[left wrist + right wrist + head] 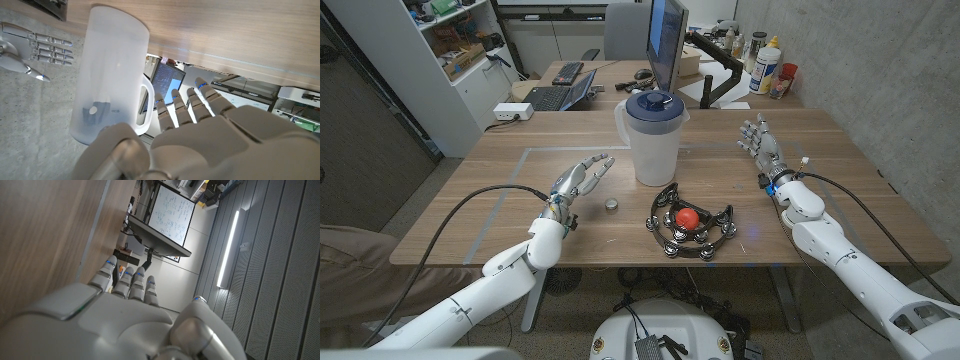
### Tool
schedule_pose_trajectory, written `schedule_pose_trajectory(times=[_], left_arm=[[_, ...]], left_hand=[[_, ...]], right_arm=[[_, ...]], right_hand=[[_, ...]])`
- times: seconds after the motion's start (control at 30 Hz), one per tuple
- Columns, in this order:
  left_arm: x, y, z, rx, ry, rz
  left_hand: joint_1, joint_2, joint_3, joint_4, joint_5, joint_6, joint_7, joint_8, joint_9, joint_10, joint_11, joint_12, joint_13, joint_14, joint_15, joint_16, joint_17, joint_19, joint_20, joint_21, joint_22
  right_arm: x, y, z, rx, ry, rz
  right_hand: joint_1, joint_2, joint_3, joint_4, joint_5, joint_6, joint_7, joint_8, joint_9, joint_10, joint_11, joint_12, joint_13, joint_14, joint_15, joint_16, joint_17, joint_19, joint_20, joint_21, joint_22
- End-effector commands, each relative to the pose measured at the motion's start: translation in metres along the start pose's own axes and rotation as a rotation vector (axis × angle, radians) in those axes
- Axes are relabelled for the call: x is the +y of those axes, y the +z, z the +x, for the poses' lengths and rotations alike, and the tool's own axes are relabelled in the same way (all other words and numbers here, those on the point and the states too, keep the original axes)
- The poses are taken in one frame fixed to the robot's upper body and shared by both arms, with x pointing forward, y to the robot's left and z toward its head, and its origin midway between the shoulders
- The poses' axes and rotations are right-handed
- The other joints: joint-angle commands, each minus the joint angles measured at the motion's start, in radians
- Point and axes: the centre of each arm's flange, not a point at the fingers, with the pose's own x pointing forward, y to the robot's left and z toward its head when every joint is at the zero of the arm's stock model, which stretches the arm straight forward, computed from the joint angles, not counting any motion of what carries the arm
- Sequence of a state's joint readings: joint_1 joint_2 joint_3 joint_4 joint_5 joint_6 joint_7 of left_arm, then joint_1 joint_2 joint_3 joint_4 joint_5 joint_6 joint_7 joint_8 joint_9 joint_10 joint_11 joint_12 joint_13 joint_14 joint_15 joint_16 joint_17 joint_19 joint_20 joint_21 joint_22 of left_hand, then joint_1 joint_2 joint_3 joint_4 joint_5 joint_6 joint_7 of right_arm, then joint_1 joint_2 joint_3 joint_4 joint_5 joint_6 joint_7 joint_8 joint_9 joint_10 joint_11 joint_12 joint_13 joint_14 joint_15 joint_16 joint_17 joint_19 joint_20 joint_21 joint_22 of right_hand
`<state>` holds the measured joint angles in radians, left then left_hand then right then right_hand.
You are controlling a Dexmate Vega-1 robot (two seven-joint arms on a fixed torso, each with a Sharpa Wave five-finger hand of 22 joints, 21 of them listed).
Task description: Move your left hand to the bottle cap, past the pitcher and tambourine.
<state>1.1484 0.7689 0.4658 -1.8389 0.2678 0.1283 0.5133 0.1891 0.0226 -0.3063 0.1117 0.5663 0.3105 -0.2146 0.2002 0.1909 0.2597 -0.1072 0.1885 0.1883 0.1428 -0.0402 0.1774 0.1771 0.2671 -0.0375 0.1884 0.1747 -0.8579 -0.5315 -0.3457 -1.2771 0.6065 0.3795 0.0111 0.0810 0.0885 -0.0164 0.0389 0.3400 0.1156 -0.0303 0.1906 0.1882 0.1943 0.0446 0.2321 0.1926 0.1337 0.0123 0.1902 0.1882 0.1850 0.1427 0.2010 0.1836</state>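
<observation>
A small silver bottle cap (611, 205) lies on the wooden table (520, 235), just right of my left hand (576, 185). That hand is open, fingers apart and reaching toward the translucent pitcher (650, 138) with its blue lid. In the left wrist view my left hand (210, 130) shows its palm side with the pitcher (107, 70) beyond the fingers. A black tambourine (693, 226) with a red ball (687, 217) inside lies in front of the pitcher. My right hand (760, 140) stands open at the right of the table, also seen as the right hand (35, 47) and the right hand (125, 315).
A monitor (665, 40) on an arm stands behind the pitcher. A laptop (560, 95) and a keyboard (567, 72) lie on the desk behind. Bottles (765, 65) stand at the back right. A concrete wall runs along the right.
</observation>
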Motion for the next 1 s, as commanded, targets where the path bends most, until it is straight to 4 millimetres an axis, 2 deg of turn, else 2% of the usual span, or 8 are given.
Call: schedule_pose_trajectory(times=[0.03,0.3,0.67,0.7,0.77,0.8,1.0], left_arm=[[-0.012,0.001,-0.006,0.012,-0.038,0.044],[-0.021,0.009,-0.01,0.001,-0.049,0.081],[-0.031,0.015,-0.018,-0.01,-0.041,0.117],[-0.031,0.016,-0.021,-0.006,-0.02,0.131],[-0.032,0.018,-0.025,-0.012,0.002,0.143],[-0.032,0.018,-0.027,-0.016,0.006,0.15],[-0.034,0.018,-0.036,-0.021,0.004,0.155]], left_hand=[[0.011,0.001,-0.003,-0.007,0.006,-0.002,0.001,-0.003,0.0,-0.006,0.0,0.0,0.003,-0.006,-0.125,-0.003,0.002,-0.008,-0.013,-0.002,0.002],[0.013,0.003,-0.004,-0.006,0.013,-0.037,-0.003,-0.014,0.0,-0.02,-0.001,0.0,0.003,-0.018,-0.123,-0.001,0.002,-0.013,-0.011,-0.001,0.003],[0.013,0.004,-0.006,-0.004,0.022,0.001,0.001,0.005,0.0,-0.055,-0.006,-0.005,0.004,-0.036,-0.125,-0.001,0.003,-0.022,-0.018,0.0,0.003],[0.013,0.004,-0.006,-0.003,0.022,0.007,0.003,0.007,0.0,-0.056,-0.006,-0.004,0.004,-0.037,-0.126,0.0,0.003,-0.022,-0.019,0.0,0.003],[0.013,0.003,-0.009,0.0,0.034,0.098,0.022,0.04,0.002,-0.046,-0.006,0.007,0.003,-0.039,-0.125,0.005,0.004,-0.019,-0.023,0.005,0.003],[0.013,0.002,-0.01,0.0,0.035,0.107,0.024,0.042,0.002,-0.041,-0.005,0.01,0.003,-0.039,-0.126,0.006,0.004,-0.018,-0.025,0.005,0.003],[0.012,-0.002,-0.013,0.001,0.042,0.073,0.003,0.023,0.001,-0.036,-0.007,0.013,0.003,-0.036,-0.132,0.008,0.004,-0.012,-0.033,0.007,0.003]], right_arm=[[0.001,0.001,0.002,-0.005,0.001,-0.003],[-0.002,0.001,0.003,-0.005,-0.005,0.0],[-0.008,0.0,0.003,-0.013,-0.011,0.005],[-0.008,0.0,0.003,-0.01,-0.01,0.004],[-0.009,-0.002,0.003,-0.008,0.001,-0.006],[-0.009,-0.002,0.004,-0.008,0.003,-0.01],[-0.01,-0.004,0.004,-0.002,0.005,-0.017]], right_hand=[[-0.002,0.008,0.0,0.007,0.007,0.0,0.0,-0.002,0.003,-0.003,-0.004,0.001,0.004,-0.001,-0.001,-0.001,0.004,0.002,-0.004,0.003,0.004],[-0.002,0.008,-0.001,0.007,0.007,0.002,0.001,0.0,0.003,-0.004,-0.003,0.0,0.004,0.0,0.001,0.0,0.004,0.001,-0.004,0.003,0.004],[-0.002,0.008,-0.001,0.007,0.007,0.009,0.003,0.003,0.003,-0.004,-0.004,0.0,0.004,-0.001,0.001,0.0,0.004,0.0,-0.004,0.003,0.003],[-0.002,0.008,-0.002,0.007,0.008,0.01,0.003,0.004,0.003,-0.004,-0.001,0.0,0.004,-0.001,0.001,0.0,0.004,0.0,-0.003,0.003,0.003],[-0.002,0.008,-0.002,0.007,0.008,0.011,0.003,0.004,0.003,-0.004,-0.001,0.0,0.004,-0.001,0.0,0.001,0.004,0.0,-0.004,0.003,0.003],[-0.002,0.008,-0.002,0.007,0.008,0.013,0.004,0.005,0.003,-0.003,-0.001,0.0,0.004,-0.001,0.0,0.001,0.004,0.0,-0.004,0.003,0.003],[-0.002,0.008,-0.002,0.007,0.008,0.018,0.005,0.007,0.003,-0.004,-0.002,0.0,0.004,-0.001,0.0,0.001,0.003,-0.001,-0.002,0.002,0.003]])
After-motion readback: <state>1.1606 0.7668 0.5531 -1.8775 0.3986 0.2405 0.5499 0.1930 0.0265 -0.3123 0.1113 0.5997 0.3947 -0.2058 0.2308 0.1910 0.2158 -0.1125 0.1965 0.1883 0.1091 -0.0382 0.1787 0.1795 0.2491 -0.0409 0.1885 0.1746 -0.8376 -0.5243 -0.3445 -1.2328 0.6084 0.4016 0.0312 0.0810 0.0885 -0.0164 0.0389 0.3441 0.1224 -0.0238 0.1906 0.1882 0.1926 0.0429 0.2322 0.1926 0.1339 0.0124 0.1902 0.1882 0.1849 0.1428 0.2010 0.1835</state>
